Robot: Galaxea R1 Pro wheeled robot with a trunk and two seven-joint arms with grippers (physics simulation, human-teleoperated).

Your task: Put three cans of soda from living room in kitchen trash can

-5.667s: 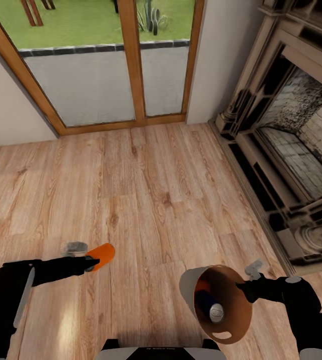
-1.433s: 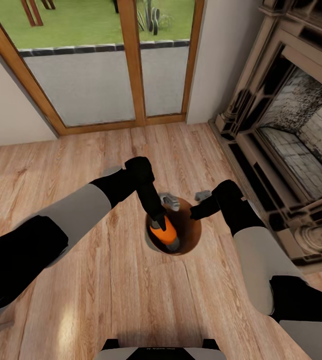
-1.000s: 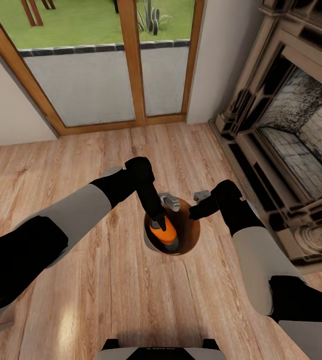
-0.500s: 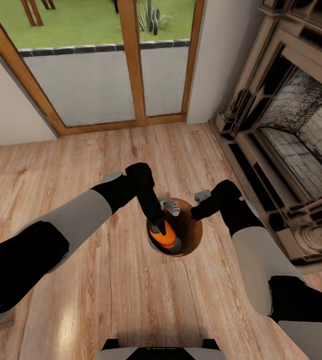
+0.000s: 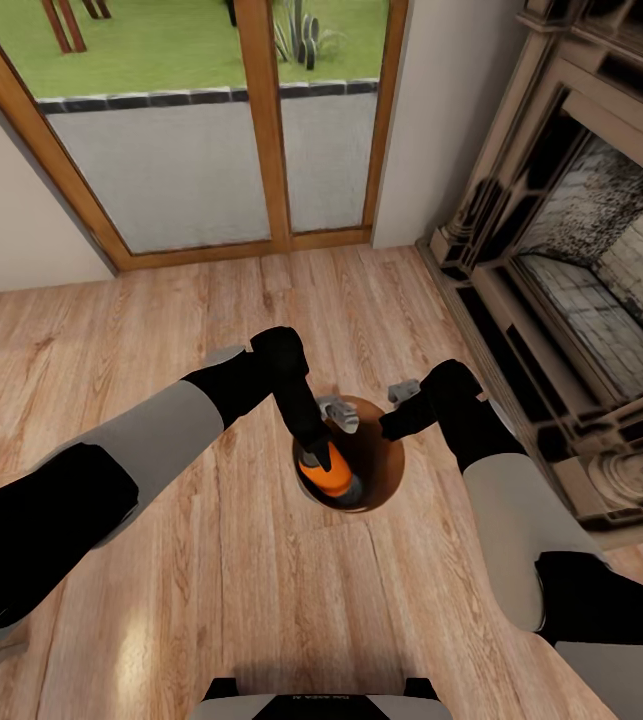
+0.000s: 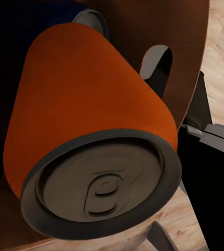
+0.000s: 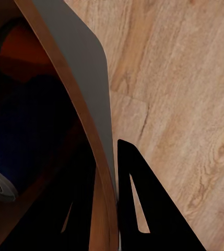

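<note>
We see our left gripper (image 5: 319, 452) reaching down into the mouth of the bin (image 5: 386, 478), clenched on an orange can (image 5: 329, 473) that hangs from its tip inside the rim, on the near-left side of the opening. From the left wrist the orange can (image 6: 91, 136) sits right in front of the camera with its grey top toward us, and behind it the brown inner wall of the bin (image 6: 187, 31) curves around, with a handle cut-out in it. Our right gripper (image 5: 391, 415) is at the far-right edge of the bin, and from the right wrist its 2 dark fingers (image 7: 138, 209) straddle the bin wall (image 7: 88, 68), 1 inside and 1 outside, gripping the rim. Deep in the bin that same view shows a blue can (image 7: 18, 151) lying low with its silver end just visible, and another orange can (image 7: 20, 49) beyond it in shadow. The bin is held above the wood floor (image 5: 161, 330), between the glass door (image 5: 211, 120) and the stone fireplace (image 5: 581, 260) on our right.
</note>
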